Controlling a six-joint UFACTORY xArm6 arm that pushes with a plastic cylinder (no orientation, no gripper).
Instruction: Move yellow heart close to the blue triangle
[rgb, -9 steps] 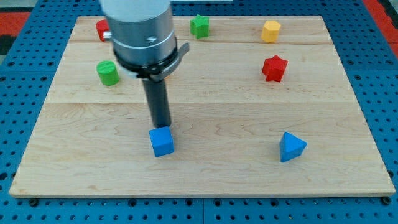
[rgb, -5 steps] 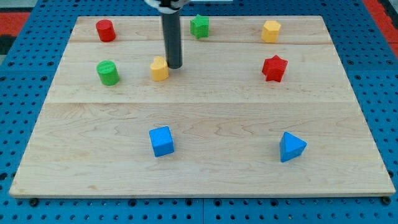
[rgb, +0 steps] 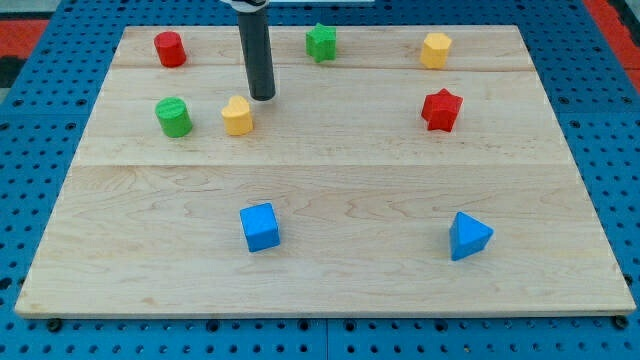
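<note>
Near the view's top, the yellow heart (rgb: 237, 115) has been nudged leftward by my tip (rgb: 262, 97), which carries no fingers, away from the blue triangle (rgb: 468, 237).

My tip (rgb: 262, 97) stands in the upper left of the frame, just above and to the right of the yellow heart (rgb: 237, 116). The green cylinder (rgb: 173, 117) lies left of the heart, and the red cylinder (rgb: 169, 48) sits above it near the board's (rgb: 330, 280) top left corner. Along the top edge are the green star (rgb: 321, 42) and, further right, the yellow hexagon (rgb: 435, 49); the red star (rgb: 441, 110) lies below that hexagon. In the lower half, the blue cube (rgb: 260, 227) sits left of centre and the blue triangle (rgb: 468, 237) well to its right.
</note>
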